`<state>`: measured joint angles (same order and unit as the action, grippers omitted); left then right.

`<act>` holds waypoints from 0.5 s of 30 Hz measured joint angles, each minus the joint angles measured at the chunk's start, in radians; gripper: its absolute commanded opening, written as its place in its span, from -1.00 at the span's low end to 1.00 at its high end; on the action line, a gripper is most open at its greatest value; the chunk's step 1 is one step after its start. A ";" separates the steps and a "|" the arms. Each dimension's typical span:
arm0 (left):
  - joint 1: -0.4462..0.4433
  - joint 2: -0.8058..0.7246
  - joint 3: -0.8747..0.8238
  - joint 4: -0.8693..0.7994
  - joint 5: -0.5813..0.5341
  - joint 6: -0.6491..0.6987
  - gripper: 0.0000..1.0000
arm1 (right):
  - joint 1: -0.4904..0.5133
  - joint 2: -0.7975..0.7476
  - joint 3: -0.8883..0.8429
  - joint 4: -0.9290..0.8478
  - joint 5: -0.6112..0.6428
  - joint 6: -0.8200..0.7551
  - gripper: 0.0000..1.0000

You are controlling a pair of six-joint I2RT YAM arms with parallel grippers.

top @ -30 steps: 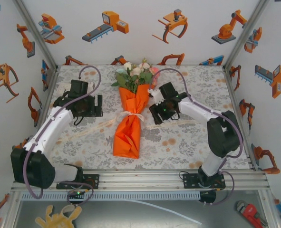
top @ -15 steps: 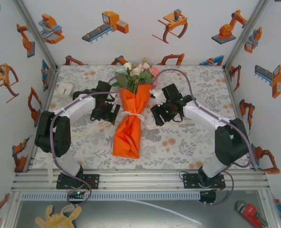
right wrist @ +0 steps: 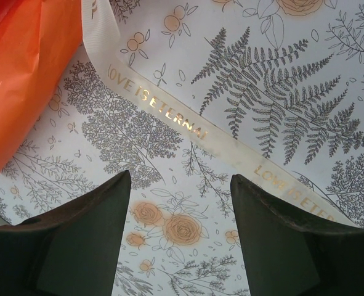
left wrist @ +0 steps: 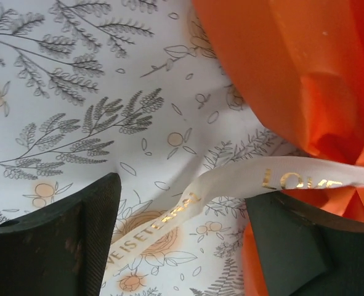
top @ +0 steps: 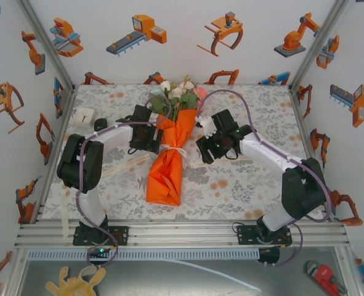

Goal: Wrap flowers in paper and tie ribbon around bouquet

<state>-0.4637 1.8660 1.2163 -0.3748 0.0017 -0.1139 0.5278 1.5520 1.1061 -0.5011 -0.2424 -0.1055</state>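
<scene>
bouquet (top: pixel 169 154) lies mid-table on the floral tablecloth (top: pixel 249 179), long axis running away from the arm bases. flowers (top: pixel 178 97) are at the far end, pink and white blooms with green leaves. orange paper (top: pixel 165 176) is wrapped into a cone, pinched at the waist, folded end toward the near edge. cream-white ribbon (top: pixel 178 150) goes round that waist.

left gripper (top: pixel 154 132) sits just left of the cone's upper part. left wrist view (left wrist: pixel 183 209): jaws apart, nothing clamped. the ribbon (left wrist: pixel 231 182), gold lettering on it, runs across the gap between the two fingers, from the paper (left wrist: pixel 292 74) at right down to the lower left over the cloth. the right-hand finger is right at the paper edge; can't tell if it touches.

right gripper (top: pixel 207 139) sits just right of the cone, near the waist. right wrist view (right wrist: pixel 180 185): jaws apart, empty, over the cloth. another stretch of ribbon (right wrist: pixel 169 117) lies flat just past the fingertips, diagonal from upper left to lower right, gold text "love is eternal" readable. paper (right wrist: pixel 28 80) fills the top-left corner there, apart from both fingers.
</scene>
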 measured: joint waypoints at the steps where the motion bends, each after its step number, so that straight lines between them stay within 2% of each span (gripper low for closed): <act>1: -0.004 0.000 0.000 -0.003 -0.050 -0.017 0.44 | 0.000 0.000 0.000 -0.001 0.000 0.000 0.23; 8: -0.004 -0.002 0.000 -0.041 -0.373 -0.135 0.46 | 0.000 0.000 0.002 -0.016 0.001 0.000 0.22; 11: 0.032 -0.009 -0.008 -0.053 -0.435 -0.181 0.46 | 0.000 0.000 0.008 -0.030 0.005 0.000 0.22; 15: 0.101 -0.015 -0.014 -0.057 -0.433 -0.204 0.42 | 0.000 0.000 0.018 -0.040 0.012 0.000 0.23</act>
<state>-0.3630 1.8511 1.2022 -0.4320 -0.4313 -0.3183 0.5278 1.5524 1.1244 -0.5415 -0.2302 -0.1055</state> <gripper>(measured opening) 0.716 0.614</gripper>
